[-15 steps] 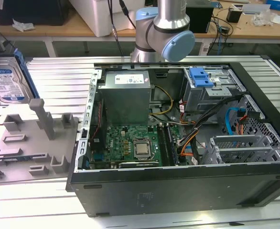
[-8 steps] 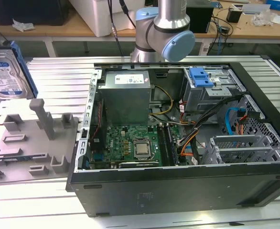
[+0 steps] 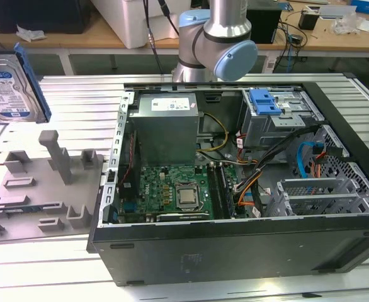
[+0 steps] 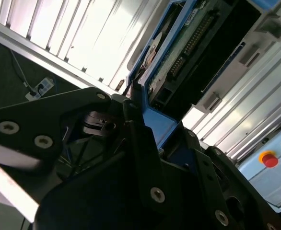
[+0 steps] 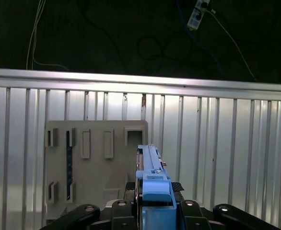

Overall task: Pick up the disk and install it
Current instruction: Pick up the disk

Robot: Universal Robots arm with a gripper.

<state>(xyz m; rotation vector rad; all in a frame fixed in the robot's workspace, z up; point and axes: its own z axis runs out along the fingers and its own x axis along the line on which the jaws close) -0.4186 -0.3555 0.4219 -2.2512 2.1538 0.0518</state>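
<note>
Exterior view: the disk point(image 3: 9, 88) is seen face-on at the exterior view's far left, label toward the camera, raised off the slatted table point(image 3: 71, 94). It is well apart from the open computer case point(image 3: 235, 251). The arm point(image 3: 216, 38) is noted behind the case.

First wrist view: the disk point(image 5: 149, 163) is seen edge-on, with the grey fixture tray point(image 5: 97, 163) on the table beyond it.

Second wrist view: the disk's underside point(image 4: 188, 48) is shown, circuit board and connector exposed. A red button point(image 4: 270, 159) is seen beyond.

In both wrist views the gripper point(image 4: 152, 120) point(image 5: 155, 194) is closed on the disk. The blue carrier frame point(image 4: 159, 125) is pinched between the black fingers point(image 4: 133, 120) at one end, and the rest of the disk projects past the fingertips.
</note>
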